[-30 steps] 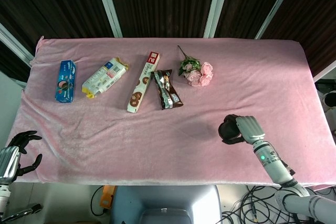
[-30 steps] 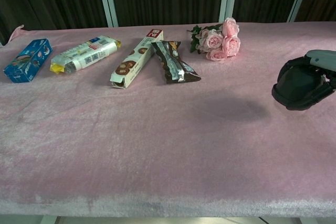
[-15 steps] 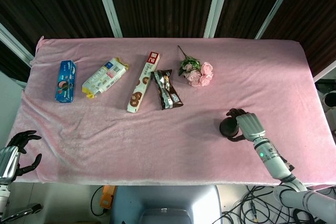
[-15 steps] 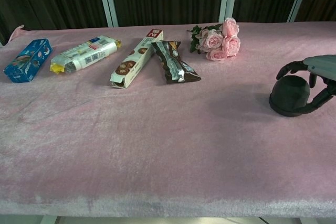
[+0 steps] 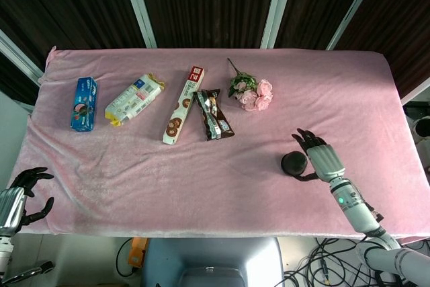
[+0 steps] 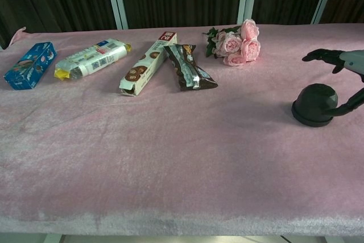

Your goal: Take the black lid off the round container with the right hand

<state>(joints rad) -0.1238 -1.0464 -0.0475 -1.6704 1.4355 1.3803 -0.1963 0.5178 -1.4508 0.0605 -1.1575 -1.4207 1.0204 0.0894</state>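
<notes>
Item: black lid (image 6: 315, 104), domed, sitting on the pink tablecloth (image 5: 201, 166) at the table's right front. No round container is showing anywhere in either view, so the lid appears already off and set down; judged from this, the removal looks done, with only the hand's clearing away left.

Right hand (image 5: 321, 161): sitting just beside the lid on its right, fingers (image 6: 319, 55) spreading wide above and beyond the dome, gripping nothing. A lower digit is reaching toward the lid's base in the chest view; whether it is touching cannot be told.

Left hand (image 5: 15, 199): hanging off the table's front left corner, fingers apart and loosely curved, holding nothing. It is showing in the head view only.

Other stock, lying in a row well apart from the lid: blue biscuit box (image 6: 29, 64), white snack packet (image 6: 91, 58), long cookie box (image 6: 148, 62), dark wrapper (image 6: 188, 67), pink rose bunch (image 6: 235, 42).

Obscured: the right hand's palm is being cut off by the chest view's edge. Whether anything sits beneath the lid is not discernible. Package lettering is too small to read.
</notes>
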